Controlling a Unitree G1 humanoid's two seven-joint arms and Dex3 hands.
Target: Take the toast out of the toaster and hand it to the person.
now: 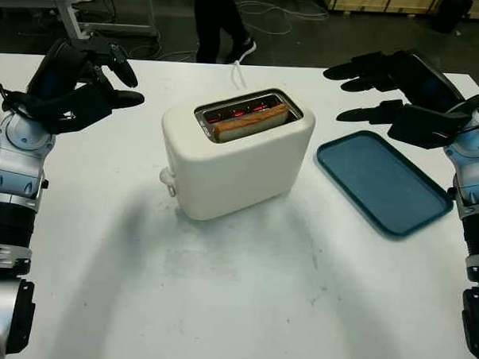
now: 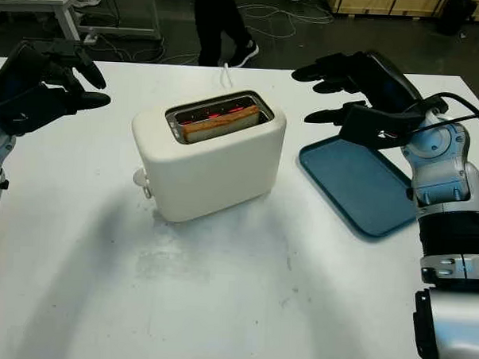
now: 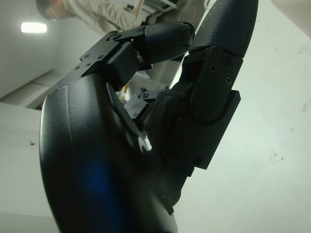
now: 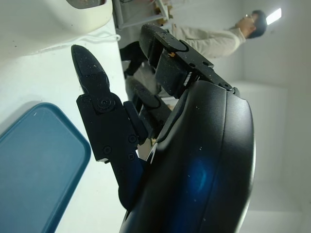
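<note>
The toast [image 1: 251,122] is sitting down in the slot of the white toaster [image 1: 236,159], which stands in the middle of the white surface [image 1: 242,307]. A red glow can be seen inside the slot, so the toaster is probably hot. Only the top edge of the toast sticks up.

Nothing has been grabbed yet. The step in hand looks like the reach for the toast. It would be done best if a hand were brought straight down over the slot, so that the toast is pinched by its top edge and lifted straight up. The hot metal rim should not be touched. The toast should be held gently, or it could break.

The right hand [image 2: 351,93] is held in the air behind the blue tray [image 1: 382,182], to the right of the toaster. It is open, with nothing in it and nothing touched.

The left hand [image 1: 84,85] is held up to the left of the toaster, well apart from it. It is nearly closed, and empty too.

A person [image 1: 218,23] is standing behind the far edge of the surface, where the toast has to be passed.
</note>
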